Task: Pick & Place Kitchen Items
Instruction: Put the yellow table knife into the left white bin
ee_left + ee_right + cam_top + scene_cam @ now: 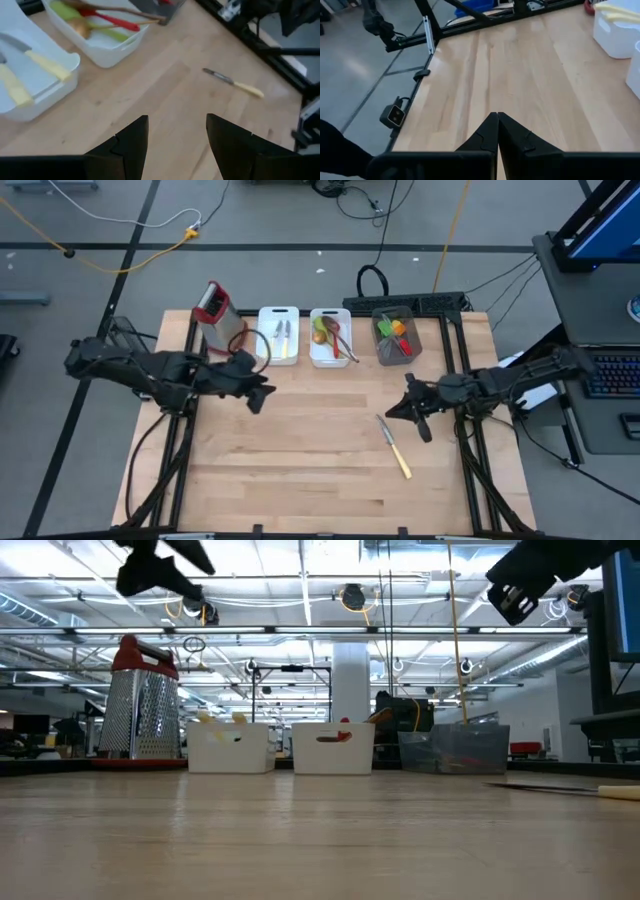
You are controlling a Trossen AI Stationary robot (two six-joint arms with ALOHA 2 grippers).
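A cream-handled knife [394,447] lies flat on the wooden table at the right of the middle; it also shows in the left wrist view [234,83]. My right gripper [418,420] hovers just right of and above it, shut and empty [497,131]. My left gripper [262,396] hovers at the table's left, near the trays, open and empty [177,135]. Two cream-handled knives lie in the left white tray [279,335]. Green, red, gold and wooden utensils lie in the middle white tray [330,337]. Green, orange and red utensils lie in the grey tray [396,335].
A red-topped metal box grater [216,313] stands at the far left, beside the trays, close to my left arm. The three trays line the far edge. Bare wood spreads over the table's near half. A black frame rail [470,420] runs along the right side.
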